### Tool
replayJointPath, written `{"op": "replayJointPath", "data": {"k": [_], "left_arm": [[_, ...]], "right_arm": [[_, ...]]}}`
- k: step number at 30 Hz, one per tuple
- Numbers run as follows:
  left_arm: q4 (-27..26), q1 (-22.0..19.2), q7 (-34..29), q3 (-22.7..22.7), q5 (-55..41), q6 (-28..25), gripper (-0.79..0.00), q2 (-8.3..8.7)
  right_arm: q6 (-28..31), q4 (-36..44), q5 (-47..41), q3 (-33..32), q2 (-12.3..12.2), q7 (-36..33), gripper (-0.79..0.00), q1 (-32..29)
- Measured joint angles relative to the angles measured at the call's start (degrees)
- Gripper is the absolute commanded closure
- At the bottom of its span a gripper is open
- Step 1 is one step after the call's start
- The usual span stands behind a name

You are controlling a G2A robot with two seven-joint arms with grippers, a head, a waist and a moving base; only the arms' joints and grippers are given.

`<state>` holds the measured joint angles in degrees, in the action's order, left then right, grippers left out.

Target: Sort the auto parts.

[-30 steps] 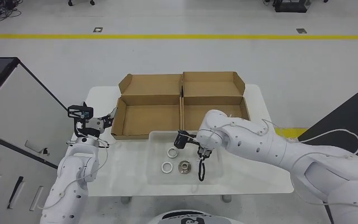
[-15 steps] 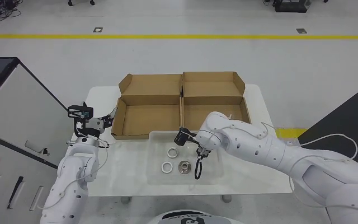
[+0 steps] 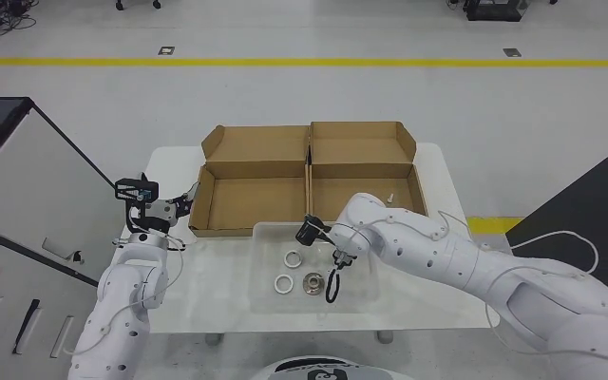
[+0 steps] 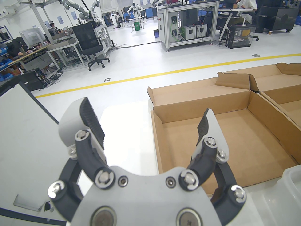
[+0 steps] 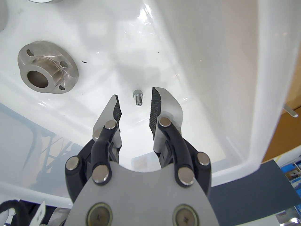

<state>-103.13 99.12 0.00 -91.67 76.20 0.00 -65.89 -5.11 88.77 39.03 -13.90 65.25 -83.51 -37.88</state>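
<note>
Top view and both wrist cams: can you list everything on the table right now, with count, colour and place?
table: one, white, under everything
tub: one, white plastic, on the table's near side
cardboard boxes: two, brown, open, side by side behind the tub
rings: two, pale grey, inside the tub
flanged hub: one, grey metal, in the tub beside the rings
bolts: two, silver, one on the tub floor, one in the right box
left gripper: fingers open, beside one box's outer wall
right gripper: fingers open, in the tub, either side of the bolt
</note>
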Motion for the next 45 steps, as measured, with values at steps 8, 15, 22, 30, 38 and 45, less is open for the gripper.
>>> {"op": "replayJointPath", "data": {"k": [8,15,22,30,38,45], "left_arm": [[0.0,0.0,0.0,0.0,0.0,0.0,-0.785,0.0],[0.0,0.0,0.0,0.0,0.0,0.0,-0.785,0.0],[0.0,0.0,0.0,0.0,0.0,0.0,-0.785,0.0],[0.0,0.0,0.0,0.0,0.0,0.0,-0.785,0.0],[0.0,0.0,0.0,0.0,0.0,0.0,-0.785,0.0],[0.0,0.0,0.0,0.0,0.0,0.0,-0.785,0.0]], "right_arm": [[0.1,-1.4,0.2,-1.2,0.6,-0.1,-0.225,-1.0],[-0.1,-1.9,1.2,-2.2,0.9,-0.4,-0.215,-1.7],[-0.7,-2.1,2.1,-3.2,1.3,-0.5,-0.197,-2.5],[-0.5,-2.4,3.0,-3.9,1.8,-0.9,-0.148,-3.3],[-0.2,-2.7,3.8,-4.8,2.2,-1.8,-0.095,-3.8],[0.0,-1.0,5.0,-6.0,2.0,-3.0,-0.114,-4.5]]}}
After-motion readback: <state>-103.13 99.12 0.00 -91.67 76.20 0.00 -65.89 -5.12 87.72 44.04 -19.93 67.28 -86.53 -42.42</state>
